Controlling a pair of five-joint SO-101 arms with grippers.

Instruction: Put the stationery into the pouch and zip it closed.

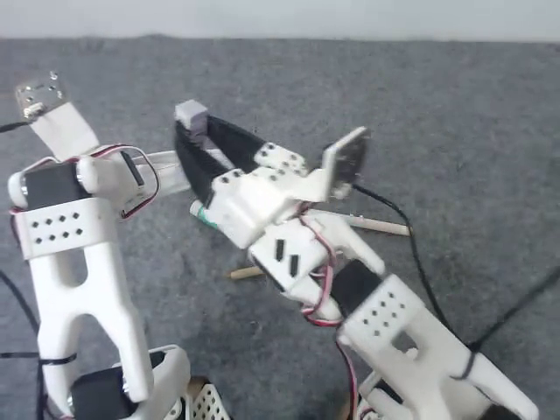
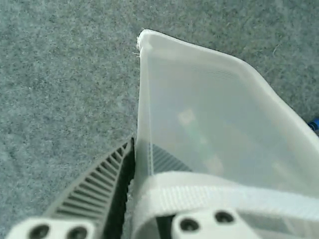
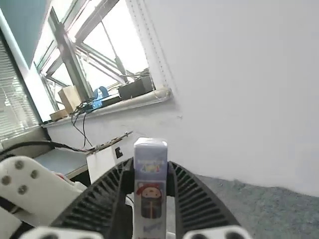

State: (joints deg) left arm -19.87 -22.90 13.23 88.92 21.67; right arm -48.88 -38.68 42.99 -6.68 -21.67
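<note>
Closest to its wrist camera, the right gripper (image 3: 149,168) has its black ribbed fingers (image 3: 102,204) pressed onto the two long sides of a small eraser (image 3: 150,199). The eraser stands upright between them, with its top end clear of the fingertips. Its paper sleeve carries a cartoon figure and some lines of print that are too small to make out. In the high view this eraser is held in the air at about 10 o'clock from the middle of the table. The gripper is tipped upward toward a white wall (image 3: 239,89) and a window sill (image 3: 124,99) with boxes and cables on it.

The left gripper (image 2: 142,149) is closed on the edge of the pouch (image 2: 209,114), with one ribbed finger outside the fabric and the other seen through it. The pouch is translucent white, with a woven band along the gripped side. Faint greenish and yellowish shapes show through it, but whether they lie inside or beneath it cannot be told.

On the grey carpeted table (image 1: 455,114), one peach-and-white pen (image 1: 378,226) lies at 3 o'clock from the centre. A pencil (image 1: 248,273) pokes out from under the right arm at 7 o'clock. A green-banded item (image 1: 203,216) at 9 o'clock is mostly hidden by the arm.
</note>
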